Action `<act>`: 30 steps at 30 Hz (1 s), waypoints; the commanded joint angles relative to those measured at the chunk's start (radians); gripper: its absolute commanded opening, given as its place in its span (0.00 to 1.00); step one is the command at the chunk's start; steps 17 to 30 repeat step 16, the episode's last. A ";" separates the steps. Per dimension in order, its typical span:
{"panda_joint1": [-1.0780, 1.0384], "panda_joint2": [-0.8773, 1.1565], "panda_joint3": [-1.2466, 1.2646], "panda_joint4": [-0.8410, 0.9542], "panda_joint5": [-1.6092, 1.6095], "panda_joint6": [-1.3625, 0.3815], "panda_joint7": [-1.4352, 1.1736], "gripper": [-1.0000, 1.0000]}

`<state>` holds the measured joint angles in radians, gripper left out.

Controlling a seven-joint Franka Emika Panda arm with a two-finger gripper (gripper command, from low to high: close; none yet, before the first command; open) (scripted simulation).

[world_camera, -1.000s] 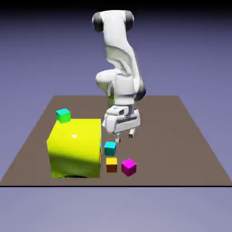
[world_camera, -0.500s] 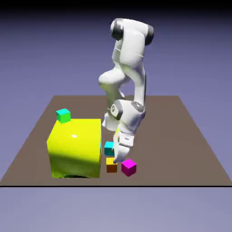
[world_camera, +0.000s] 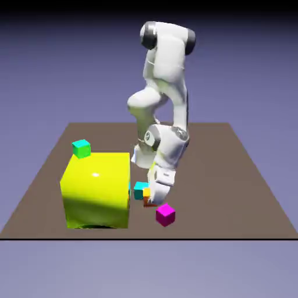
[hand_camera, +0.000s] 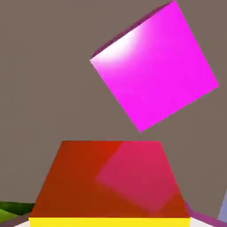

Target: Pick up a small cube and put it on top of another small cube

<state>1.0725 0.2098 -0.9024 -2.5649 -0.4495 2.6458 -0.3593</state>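
Note:
The tiny orange cube (world_camera: pixel 149 200) with a yellow face hangs tilted just above the table, with my gripper (world_camera: pixel 153 197) shut on it. In the hand view this orange cube (hand_camera: pixel 111 181) fills the bottom between my hidden fingertips, a yellow strip along its lower edge. The cyan small cube (world_camera: pixel 140 190) rests on the table right beside the held cube, on the exterior view's left. Lower down and to the exterior view's right, the magenta small cube (world_camera: pixel 165 214) lies apart from the held one. In the hand view the magenta cube (hand_camera: pixel 153 66) shows beyond the orange one.
A big yellow cube (world_camera: pixel 96 190) stands on the brown table (world_camera: pixel 233 186) at the exterior view's left, close to the cyan cube. A small green-teal cube (world_camera: pixel 81 148) shows at the big cube's far top corner. The table's near edge runs just below the magenta cube.
My hand came down and tilted over the orange cube, closed on it, and has lifted it off the table toward the cyan cube. The other cubes have not moved.

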 commanded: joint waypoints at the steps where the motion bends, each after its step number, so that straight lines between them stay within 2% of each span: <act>1: 0.036 -0.018 -0.015 0.007 -0.008 -0.020 -0.004 0.00; 6: 0.160 -0.078 -0.067 0.033 -0.036 -0.092 -0.017 0.00; 13: -0.041 0.159 0.116 0.032 0.126 0.133 -0.115 0.00; 14: -0.041 0.159 0.116 0.032 0.126 0.133 -0.115 1.00; 30: -0.010 0.123 0.088 0.032 0.101 0.099 -0.100 1.00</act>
